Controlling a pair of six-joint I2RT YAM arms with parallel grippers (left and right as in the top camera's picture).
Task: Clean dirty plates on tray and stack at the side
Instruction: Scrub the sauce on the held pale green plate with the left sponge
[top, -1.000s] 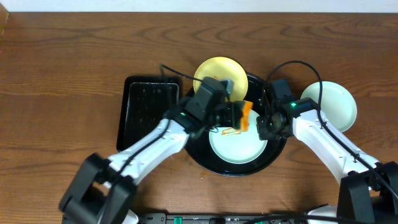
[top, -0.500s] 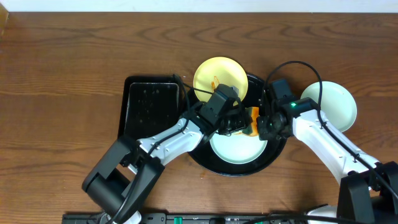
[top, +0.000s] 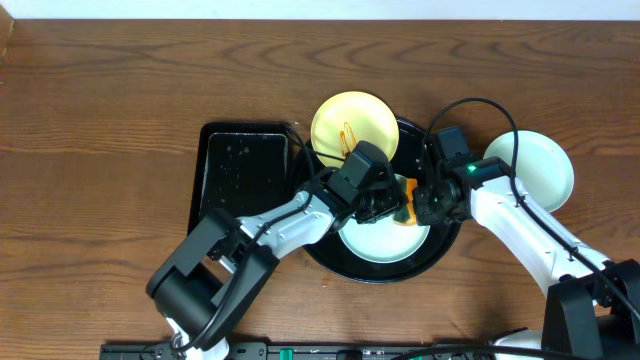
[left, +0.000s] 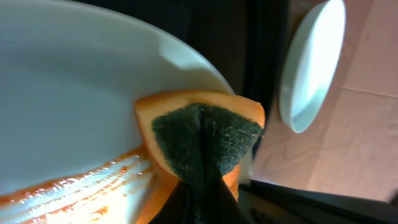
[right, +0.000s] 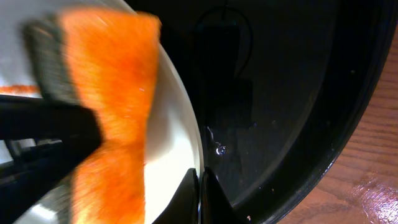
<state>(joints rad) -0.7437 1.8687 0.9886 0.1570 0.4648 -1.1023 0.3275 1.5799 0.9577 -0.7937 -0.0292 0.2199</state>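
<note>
Starting nearest the robot, the mint plate (top: 385, 240) lies flat in the middle of the round black tray (top: 400, 275), and both arms meet over its far side. The left hand (top: 385, 205) comes in from the left, its jaws clamped tight on the sponge (left: 199, 134), orange foam with a dark green scouring face, squeezed so hard that the pad folds in at the middle. The sponge is pressed down on the plate's inner surface close to the rim, and orange sauce streaks (left: 81, 183) show on the pale glaze right beside it. From the right, the right hand (right: 199, 186) has its fingers closed all the way, meeting exactly at the edge of that same plate, pinching the rim on the side next to the sponge; the glossy tray floor lies just beyond the fingertips. Further out, the yellow plate (top: 365, 120) sits at the tray's far edge, thin orange lines on its face, apart from both hands. Off to the right, outside the tray, the second mint plate (top: 535, 165) rests alone on the wooden desk (top: 120, 100). To the left, a rectangular tray (top: 240, 180), black too, lies just beside the round one.
</note>
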